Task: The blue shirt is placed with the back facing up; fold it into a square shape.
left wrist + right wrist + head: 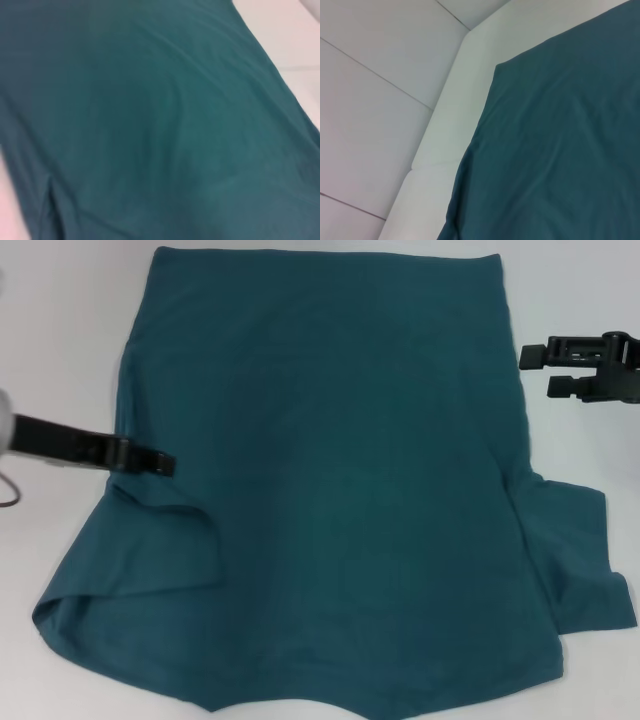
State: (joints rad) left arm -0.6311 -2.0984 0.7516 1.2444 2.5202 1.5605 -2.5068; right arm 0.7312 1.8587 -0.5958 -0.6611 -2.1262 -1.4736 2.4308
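Rumpled dark teal-blue soft-fabric shirt [330,490] fills the white table [60,340]; left gripper [150,461] opens above its mid-left edge, right gripper [545,370] hovers agape upper right (a one-sided pull could skew the fold).

One blue shirt [330,490] spread flat, two sleeves showing, one on each side, two black grippers, the left gripper [165,462] and the right gripper [535,370], one white table [60,350]

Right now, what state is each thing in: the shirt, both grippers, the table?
blue shirt: spread flat, plain side up, left sleeve folded inward, right sleeve out
left gripper: above the shirt's left edge
right gripper: open, beside the shirt's right edge, holding nothing
table: white, under the shirt
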